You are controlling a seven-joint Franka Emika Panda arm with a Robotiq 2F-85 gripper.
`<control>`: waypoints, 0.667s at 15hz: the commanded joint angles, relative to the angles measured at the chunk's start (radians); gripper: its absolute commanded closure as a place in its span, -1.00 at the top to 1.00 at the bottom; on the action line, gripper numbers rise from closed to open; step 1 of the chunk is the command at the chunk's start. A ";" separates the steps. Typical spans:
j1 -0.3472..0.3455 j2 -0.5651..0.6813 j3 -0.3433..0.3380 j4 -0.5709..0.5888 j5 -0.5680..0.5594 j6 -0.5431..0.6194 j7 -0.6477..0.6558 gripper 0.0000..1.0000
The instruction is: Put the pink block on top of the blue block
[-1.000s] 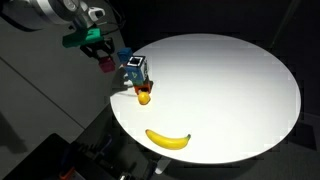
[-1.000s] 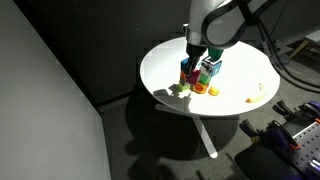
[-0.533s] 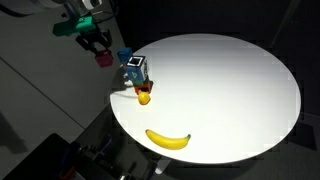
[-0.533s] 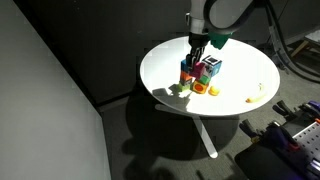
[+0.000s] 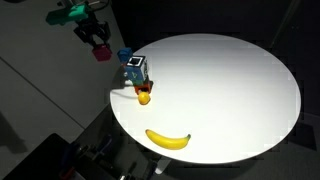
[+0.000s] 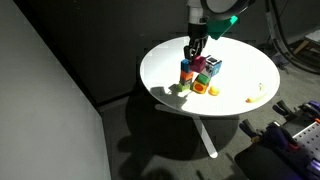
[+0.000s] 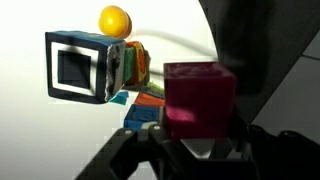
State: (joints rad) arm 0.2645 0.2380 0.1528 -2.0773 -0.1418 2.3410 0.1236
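One pink block (image 5: 102, 55) is hanging in the air, and the jaws are holding it, closed narrowly on two of its opposite sides. In the wrist view the pink block (image 7: 198, 98) is filling the lower middle of the picture, with the dark jaws pressing against it from both sides. It is touching nothing else and is sitting clear above the white round table (image 5: 230, 90), close to that table's edge.

The blue block (image 5: 124, 55) is resting on a small stack of blocks right at the same edge, near the raised pink block but apart from it. Just beside the blue block, a little further in from the edge, a taller light blue box (image 5: 136, 70) with a white label is standing upright. A small orange ball (image 5: 144, 97) is lying next to that box, also near the edge. From the wrist camera the box (image 7: 78, 67) and the ball (image 7: 115, 20) are showing beyond the held block, with some coloured pieces between them that are too blurred to name.

Further along the table's edge, well apart from this group, a banana (image 5: 168, 139) is lying on its side. The arm (image 6: 212, 12) is reaching down over the group from above.
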 commanded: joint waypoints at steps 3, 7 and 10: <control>-0.008 0.002 -0.007 0.065 -0.009 -0.067 0.059 -0.35; -0.013 0.019 -0.018 0.094 -0.012 -0.075 0.065 -0.35; -0.014 0.034 -0.025 0.115 -0.014 -0.082 0.067 -0.35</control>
State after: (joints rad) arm 0.2559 0.2480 0.1288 -2.0131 -0.1422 2.2999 0.1663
